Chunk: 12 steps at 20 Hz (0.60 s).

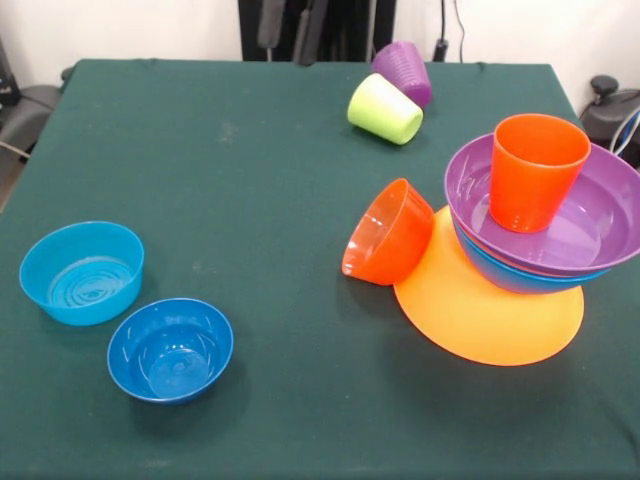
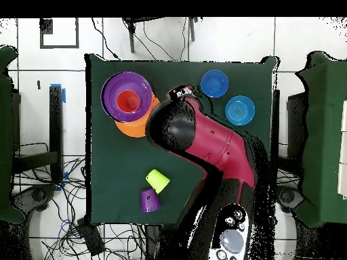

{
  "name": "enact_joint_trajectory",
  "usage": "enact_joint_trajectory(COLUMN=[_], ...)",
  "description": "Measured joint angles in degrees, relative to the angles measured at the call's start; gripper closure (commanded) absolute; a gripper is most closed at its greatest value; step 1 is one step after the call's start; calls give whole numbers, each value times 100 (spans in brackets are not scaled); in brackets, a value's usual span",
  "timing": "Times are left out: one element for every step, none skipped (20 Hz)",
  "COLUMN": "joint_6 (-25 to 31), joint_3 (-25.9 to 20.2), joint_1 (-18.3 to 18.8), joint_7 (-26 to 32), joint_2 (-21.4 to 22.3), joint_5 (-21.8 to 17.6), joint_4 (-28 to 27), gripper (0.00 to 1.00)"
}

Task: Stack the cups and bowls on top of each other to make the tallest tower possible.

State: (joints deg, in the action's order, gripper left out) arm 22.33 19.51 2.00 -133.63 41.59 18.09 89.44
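**Partial tower and loose pieces on the bench: handling and orientation**

Front view, near to far. At 7 o'clock, the dark blue bowl (image 1: 170, 349) and, just beside it, the light blue bowl (image 1: 82, 272) sit upright, mouths up. At 4 o'clock stands the tower (image 1: 530, 240): orange-yellow flat plate as base, blue bowl (image 1: 520, 275) and purple bowl (image 1: 585, 225) nested above and seated visibly off-centre, orange cup (image 1: 535, 170) upright inside. The orange bowl (image 1: 388, 232) lies on its side touching the base, mouth toward 10 o'clock. At 1 o'clock, the green cup (image 1: 385, 108) and purple cup (image 1: 403, 72) lie toppled and touching, long axes roughly parallel, running from 11 toward 5 o'clock; the green cup's closed bottom faces 5 o'clock.

All pieces are judged light, stiff and glossy, hence slippery; a rim or wall pinch suits them best. The toppled cups may roll.

In the overhead view the arm (image 2: 217, 145) reaches over the bench; the pincer's state cannot be told.
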Motion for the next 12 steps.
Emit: enact_joint_trajectory(joint_6=[-57, -109, -159, -271, -291, -339, -377, -481, -553, -608, -656, -748], joint_3=[-9, -14, -20, -43, -51, -68, -86, -134, -172, -206, -242, -328], joint_1=[28, 53, 76, 121, 128, 142, 152, 174, 190, 202, 216, 253], joint_7=[0, 0, 0, 0, 0, 0, 0, 0, 0, 0, 0, 0], joint_2=[-32, -69, -106, -191, -208, -241, -264, -327, -377, -417, -460, -550], joint_5=[-28, -50, -74, -123, -129, -140, -144, -146, -146, -146, -146, -146], joint_4=[-18, -38, -58, -104, -111, -124, -132, -150, -165, -178, -194, -230], gripper=[0, 0, 0, 0, 0, 0, 0, 0, 0, 0, 0, 0])
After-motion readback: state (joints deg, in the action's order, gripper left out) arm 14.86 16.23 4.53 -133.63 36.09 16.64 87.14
